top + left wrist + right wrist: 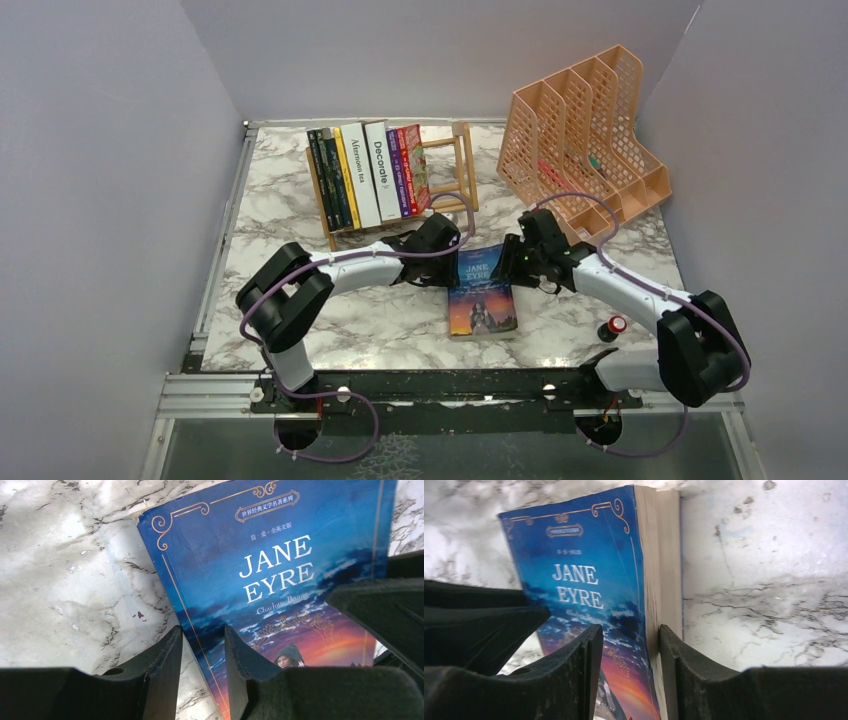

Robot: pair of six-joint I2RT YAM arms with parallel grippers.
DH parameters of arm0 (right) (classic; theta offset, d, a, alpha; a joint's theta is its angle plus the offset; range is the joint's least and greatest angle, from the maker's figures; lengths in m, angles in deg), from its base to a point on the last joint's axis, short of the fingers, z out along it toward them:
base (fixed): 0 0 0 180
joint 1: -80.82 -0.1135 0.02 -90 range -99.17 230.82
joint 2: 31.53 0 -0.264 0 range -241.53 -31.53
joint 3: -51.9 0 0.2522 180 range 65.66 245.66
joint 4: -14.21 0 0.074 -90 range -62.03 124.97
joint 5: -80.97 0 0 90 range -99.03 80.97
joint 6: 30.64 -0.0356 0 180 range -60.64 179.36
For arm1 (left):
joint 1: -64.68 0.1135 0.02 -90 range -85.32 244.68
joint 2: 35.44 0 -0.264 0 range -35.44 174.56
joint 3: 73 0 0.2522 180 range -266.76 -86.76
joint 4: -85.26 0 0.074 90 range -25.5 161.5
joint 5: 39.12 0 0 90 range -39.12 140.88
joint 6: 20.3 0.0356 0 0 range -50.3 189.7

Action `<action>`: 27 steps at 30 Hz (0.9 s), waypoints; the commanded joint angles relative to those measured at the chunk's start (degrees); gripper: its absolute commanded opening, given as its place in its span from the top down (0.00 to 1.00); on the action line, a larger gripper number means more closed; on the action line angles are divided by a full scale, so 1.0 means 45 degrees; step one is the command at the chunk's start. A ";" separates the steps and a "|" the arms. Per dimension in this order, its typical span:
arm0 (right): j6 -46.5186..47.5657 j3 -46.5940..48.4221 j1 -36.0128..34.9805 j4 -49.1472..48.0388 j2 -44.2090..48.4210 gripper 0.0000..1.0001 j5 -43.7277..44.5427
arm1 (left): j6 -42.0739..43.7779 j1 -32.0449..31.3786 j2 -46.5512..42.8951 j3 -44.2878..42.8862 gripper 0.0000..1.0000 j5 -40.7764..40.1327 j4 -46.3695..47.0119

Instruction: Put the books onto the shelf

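Observation:
A blue "Jane Eyre" book [483, 292] lies flat, cover up, on the marble table between both arms. My left gripper [448, 266] stands open at its left edge; in the left wrist view that gripper [202, 630] has one finger on the table and the other over the book [280, 575]. My right gripper [519, 263] is open at the right edge; in the right wrist view it [630, 628] straddles the book [589, 580], the right finger against the page block. Several books [365, 175] stand in the light-wood shelf [462, 165] at the back.
A peach mesh file organiser [580, 140] stands at the back right. A small red-capped object [617, 325] sits near the right arm's base. Grey walls close in the table on three sides.

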 commanded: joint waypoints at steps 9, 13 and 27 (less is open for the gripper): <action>-0.0971 -0.0420 -0.0364 -0.3158 0.0755 0.67 -0.3591 | 0.0175 -0.0192 0.0139 0.0355 0.65 -0.0374 0.0209; -0.0983 -0.0245 -0.0356 -0.2552 0.0236 0.57 -0.2852 | 0.0175 -0.0206 0.0038 0.0374 0.65 -0.0515 0.0175; -0.0082 -0.0049 -0.0354 -0.2064 0.1939 0.99 -0.1035 | 0.0702 -0.0158 -0.1356 0.0880 0.61 -0.1372 0.0716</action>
